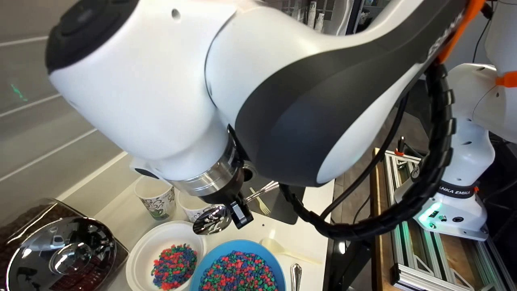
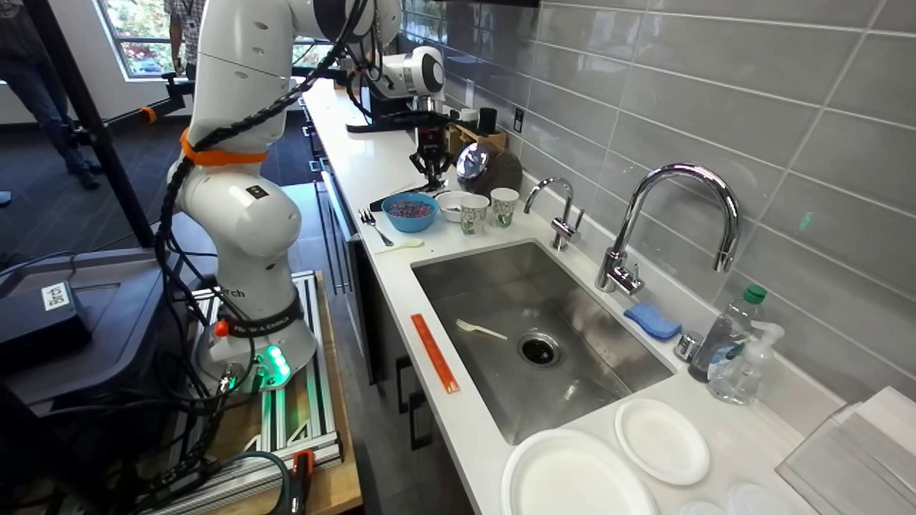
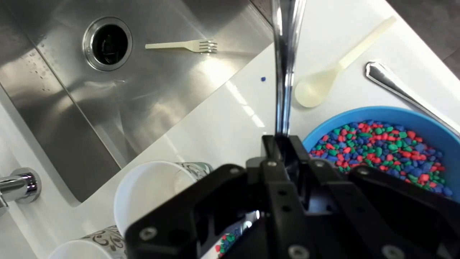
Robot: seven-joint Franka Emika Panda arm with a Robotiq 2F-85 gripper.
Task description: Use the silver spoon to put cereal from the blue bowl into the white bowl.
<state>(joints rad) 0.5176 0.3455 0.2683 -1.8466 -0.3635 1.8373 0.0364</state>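
My gripper (image 1: 242, 218) is shut on the silver spoon (image 1: 212, 221); the wrist view shows its thin shiny handle (image 3: 285, 72) between the fingertips (image 3: 282, 142). In an exterior view the spoon's bowl is near the edge of the white bowl (image 1: 135, 262) and beside the cups. It carries no cereal. The white bowl holds a heap of cereal (image 1: 175, 264). The blue bowl (image 1: 202, 262) beside it holds more cereal (image 3: 381, 151); its rim shows in the wrist view (image 3: 381, 112). In an exterior view my gripper (image 2: 433, 182) is behind the blue bowl (image 2: 411, 218).
Two patterned cups (image 2: 473, 218) (image 2: 504, 207) stand close to the bowls. A pale plastic spoon (image 3: 316, 88) and a metal fork (image 2: 376, 227) lie on the counter. The sink (image 2: 486, 300) holds a pale fork (image 3: 179, 45). A shiny lid (image 1: 62, 258) is beside the white bowl.
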